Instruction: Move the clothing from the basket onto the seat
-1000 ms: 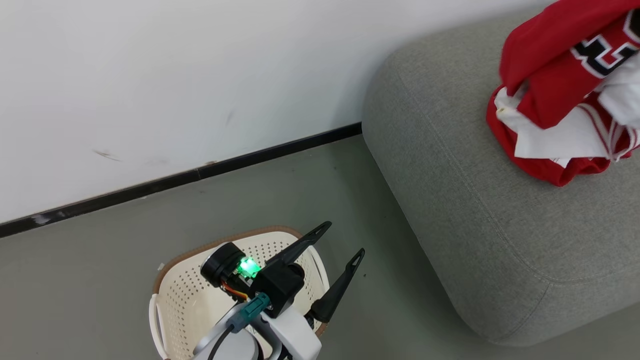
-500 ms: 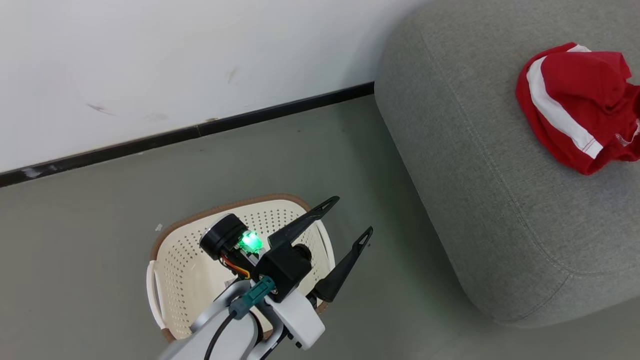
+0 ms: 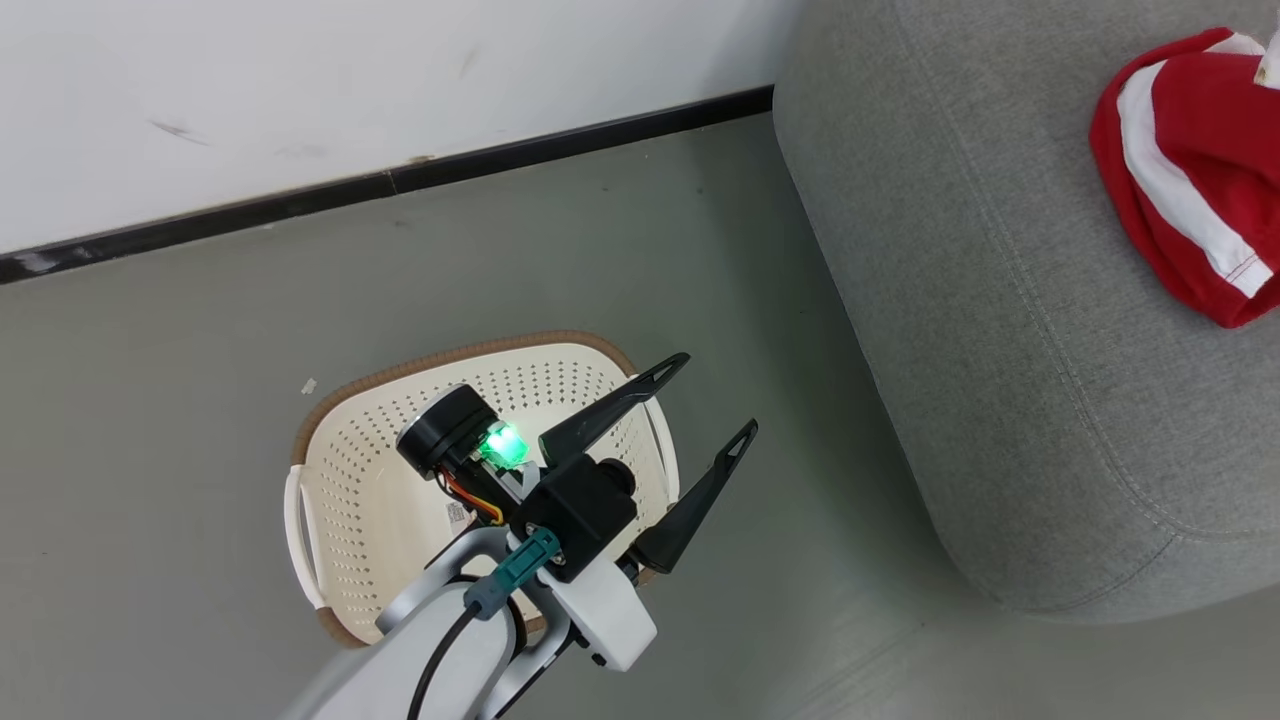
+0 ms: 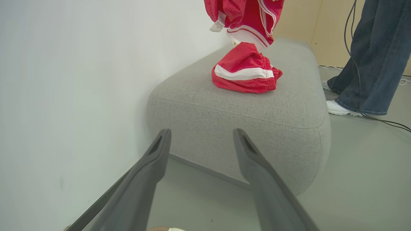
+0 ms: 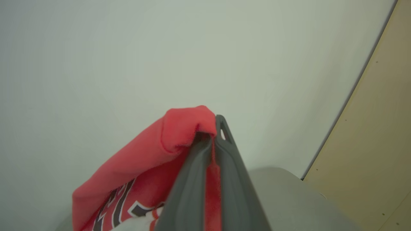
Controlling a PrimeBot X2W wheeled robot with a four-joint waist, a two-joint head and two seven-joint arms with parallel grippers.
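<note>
Right wrist view: right gripper (image 5: 213, 128) clamped on a fold of red clothing (image 5: 154, 160), hanging high over the seat (image 4: 257, 109), likely for a drop by the striped red piece (image 4: 244, 72) lying there; left gripper (image 3: 715, 393) hovers, jaws apart, over the seemingly empty basket (image 3: 360, 500).

The left gripper (image 4: 201, 131), fingers spread wide, points at the grey seat (image 4: 289, 106) beside a white wall (image 4: 80, 80), where a bunched red garment (image 4: 244, 69) lies just under a hanging red garment (image 4: 247, 16), a person's legs (image 4: 369, 64) in jeans standing beyond.
</note>
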